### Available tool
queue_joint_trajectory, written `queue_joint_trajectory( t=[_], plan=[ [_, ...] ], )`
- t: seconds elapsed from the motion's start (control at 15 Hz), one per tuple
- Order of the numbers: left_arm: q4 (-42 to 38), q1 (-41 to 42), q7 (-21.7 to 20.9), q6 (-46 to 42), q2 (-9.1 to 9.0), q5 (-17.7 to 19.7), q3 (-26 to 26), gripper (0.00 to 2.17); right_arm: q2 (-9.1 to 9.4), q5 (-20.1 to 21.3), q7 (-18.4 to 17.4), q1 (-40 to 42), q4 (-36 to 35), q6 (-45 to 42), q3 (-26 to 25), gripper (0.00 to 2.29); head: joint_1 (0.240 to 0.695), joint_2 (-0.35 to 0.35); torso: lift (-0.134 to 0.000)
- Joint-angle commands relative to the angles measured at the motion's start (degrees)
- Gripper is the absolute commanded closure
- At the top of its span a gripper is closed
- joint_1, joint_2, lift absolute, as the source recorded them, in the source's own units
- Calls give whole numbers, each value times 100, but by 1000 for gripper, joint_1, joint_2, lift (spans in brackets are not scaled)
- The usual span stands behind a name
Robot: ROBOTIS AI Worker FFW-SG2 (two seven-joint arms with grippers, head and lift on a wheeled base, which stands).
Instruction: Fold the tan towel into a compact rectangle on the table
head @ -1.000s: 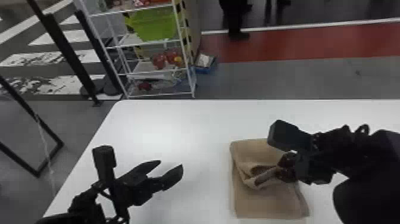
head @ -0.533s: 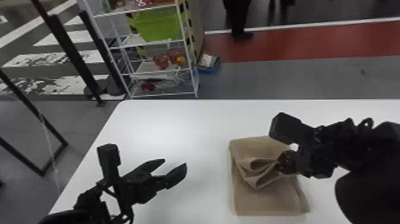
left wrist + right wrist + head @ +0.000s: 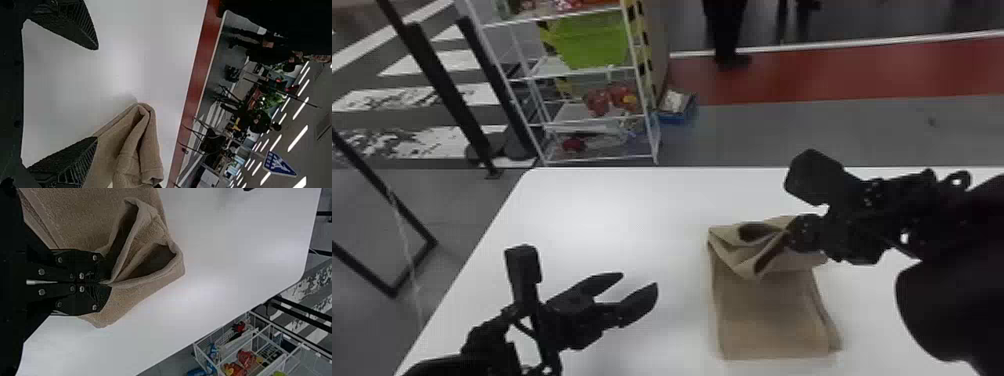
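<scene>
Pinching the likely limp tan cloth towel (image 3: 772,315) by its far fold, my black right gripper (image 3: 105,282) holds; my black left gripper (image 3: 639,280) gapes.

A white table (image 3: 612,210) carries the tan towel (image 3: 772,320), its far end gathered in loose folds.

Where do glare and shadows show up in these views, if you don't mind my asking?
Head view: a soft patch of glare on the white table, left of the tan towel; left wrist view: a faint shadow on the table beside the towel, and bright ceiling lights; right wrist view: a pale sheen on the table, with the towel's open folds dark inside.
</scene>
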Motion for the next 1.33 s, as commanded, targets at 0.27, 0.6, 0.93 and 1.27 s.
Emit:
queue_joint_trajectory(
  t=[0.27,0.6,0.93,1.27],
  plan=[
    [137,-76,259,-489,-41,-25,-597,63,184,-187,-119,15,-133,-42,-222,1305,695,157,-123],
    [67,-41,233,-471,-41,-51,-720,63,131,-81,101,244,-203,28,-117,1305,695,135,-123],
    [49,-24,224,-471,-41,-51,-650,63,26,112,549,358,-62,63,120,1305,695,144,-123],
    [58,3,233,-471,-41,-60,-650,63,8,297,733,420,148,81,384,1301,695,156,-123]
  ],
)
